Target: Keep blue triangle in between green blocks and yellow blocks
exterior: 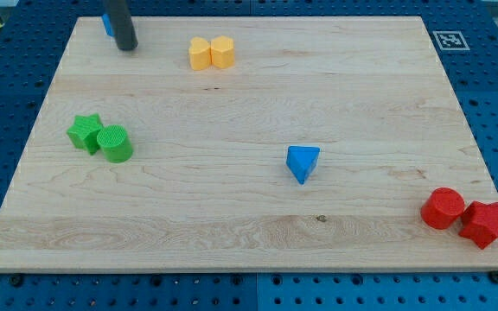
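Blue triangle (303,162) sits right of board centre, alone, well apart from every other block. Two yellow blocks (211,53) touch near the view's top; green star (84,132) and green cylinder (116,143) touch at the view's left. My tip (127,47), a bare rod holding nothing, is moving at top left beside a half-hidden blue block (107,23). Red cylinder (443,208) and red star (485,224) sit bottom right.

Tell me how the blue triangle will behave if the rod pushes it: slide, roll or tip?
The blue triangle sits flat and low on the smooth wooden board, so it likely slides, not rolls. An off-centre push on its slanted sides would probably spin it.
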`<state>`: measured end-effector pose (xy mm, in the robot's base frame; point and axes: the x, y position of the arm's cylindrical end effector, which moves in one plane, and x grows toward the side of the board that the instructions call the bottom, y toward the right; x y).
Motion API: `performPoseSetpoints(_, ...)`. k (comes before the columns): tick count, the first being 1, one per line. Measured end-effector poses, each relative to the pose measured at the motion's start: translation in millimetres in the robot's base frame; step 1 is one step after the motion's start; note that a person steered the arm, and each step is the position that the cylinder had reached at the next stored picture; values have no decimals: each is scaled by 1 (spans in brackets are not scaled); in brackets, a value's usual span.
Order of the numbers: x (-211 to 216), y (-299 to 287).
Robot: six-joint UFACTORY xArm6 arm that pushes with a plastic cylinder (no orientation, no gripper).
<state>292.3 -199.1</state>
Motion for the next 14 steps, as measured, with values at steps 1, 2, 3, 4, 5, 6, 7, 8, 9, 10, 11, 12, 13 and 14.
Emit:
performPoseSetpoints(1, 56, 1)
performPoseSetpoints(2, 86, 43)
performPoseSetpoints(3, 140, 88)
performPoseSetpoints(4, 157, 143)
performPoseSetpoints(5, 136, 218)
performPoseSetpoints(6, 158, 290)
performPoseSetpoints(7, 197, 319)
performPoseSetpoints(8, 217, 316)
performPoseSetpoints(9, 192, 278)
performPoseSetpoints(10, 158, 224)
performPoseSetpoints(11, 156, 238)
performPoseSetpoints(12, 177, 263)
performPoseSetpoints(13, 203, 268)
performPoseSetpoints(14, 209, 254)
